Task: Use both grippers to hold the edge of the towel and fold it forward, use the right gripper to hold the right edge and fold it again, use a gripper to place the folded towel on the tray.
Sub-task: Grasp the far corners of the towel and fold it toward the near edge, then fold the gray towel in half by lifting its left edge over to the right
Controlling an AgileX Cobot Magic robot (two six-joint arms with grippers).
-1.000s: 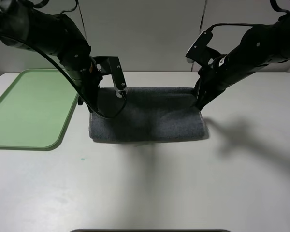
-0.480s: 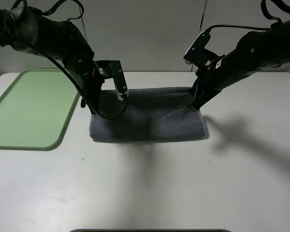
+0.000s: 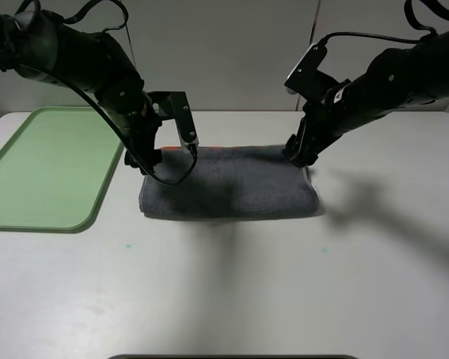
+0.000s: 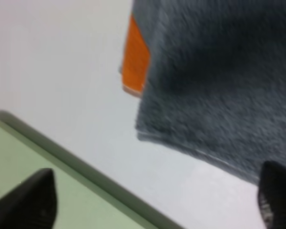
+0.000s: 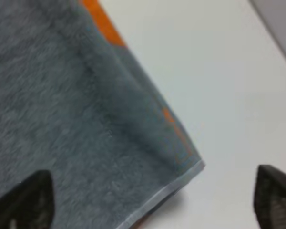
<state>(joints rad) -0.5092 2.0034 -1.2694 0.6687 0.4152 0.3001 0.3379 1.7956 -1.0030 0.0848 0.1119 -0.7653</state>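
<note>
— Tools?
— My left tool [image 4: 155,198] is spread wide, holding nothing. My right tool [image 5: 152,200] is the same.
— Towel?
— Towel [image 3: 232,187] lies folded on the bench [image 3: 284,284], frame center, right of the tray [image 3: 45,168].

Robot lab test cell, going by the setup. Plain white bench [image 3: 224,284], backed by flat grey partition panels [image 3: 224,52] with vertical seams. Two black arms reach in from the far corners, left arm [image 3: 75,52] and right arm [image 3: 411,71], with a loose cable [image 3: 359,35] looped over the right one. Props on the bench: one pale green tray [image 3: 45,164] at its left edge and one grey towel [image 3: 232,187] in the middle. Even overhead light, soft arm shadows on the bench top. One fixed high camera, plus one on each wrist.
</note>
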